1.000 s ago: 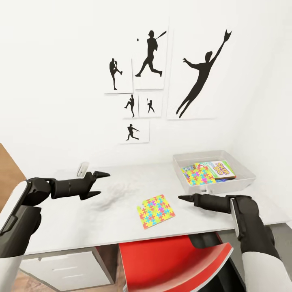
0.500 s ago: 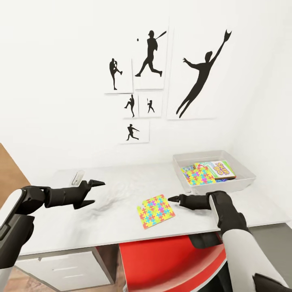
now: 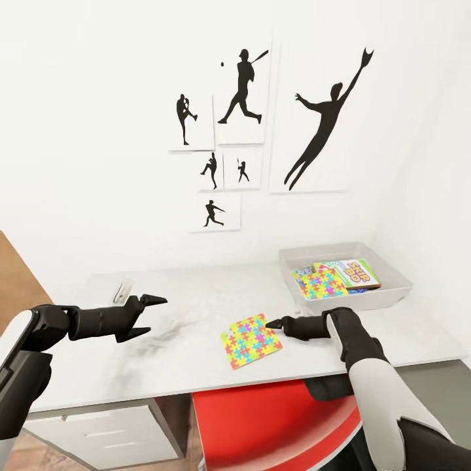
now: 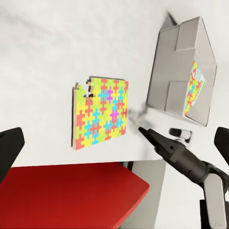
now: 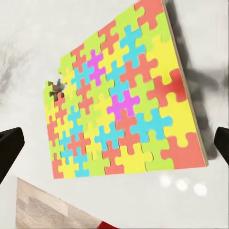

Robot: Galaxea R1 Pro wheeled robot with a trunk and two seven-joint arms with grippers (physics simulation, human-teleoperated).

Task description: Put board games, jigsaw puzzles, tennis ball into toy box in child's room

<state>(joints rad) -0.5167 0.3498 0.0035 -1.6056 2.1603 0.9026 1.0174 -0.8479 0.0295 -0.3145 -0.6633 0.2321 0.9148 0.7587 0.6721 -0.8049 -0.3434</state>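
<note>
Jigsaw puzzle (image 3: 252,340) flat near table (image 3: 163,353) front edge. Right tool (image 3: 273,323) at its corner, spread wide, empty. Left tool (image 3: 149,315) open, idle. Risk: thin puzzle slides off edge instead of lifting.

The jigsaw puzzle (image 3: 251,341) on the pale grey table (image 3: 163,353) was a patchwork of yellow, lime, coral red, sky blue and magenta interlocking pieces. A second puzzle (image 3: 322,284) of the same colours lay in the light-grey toy box (image 3: 386,297), beside a green board game (image 3: 355,272) with purple and yellow lettering. The wall pictures (image 3: 243,88) were white with black silhouettes of ball players. The chair (image 3: 275,425) was bright red. Both grippers, left (image 3: 144,316) and right (image 3: 275,323), were black, and the forearm shells white.
</note>
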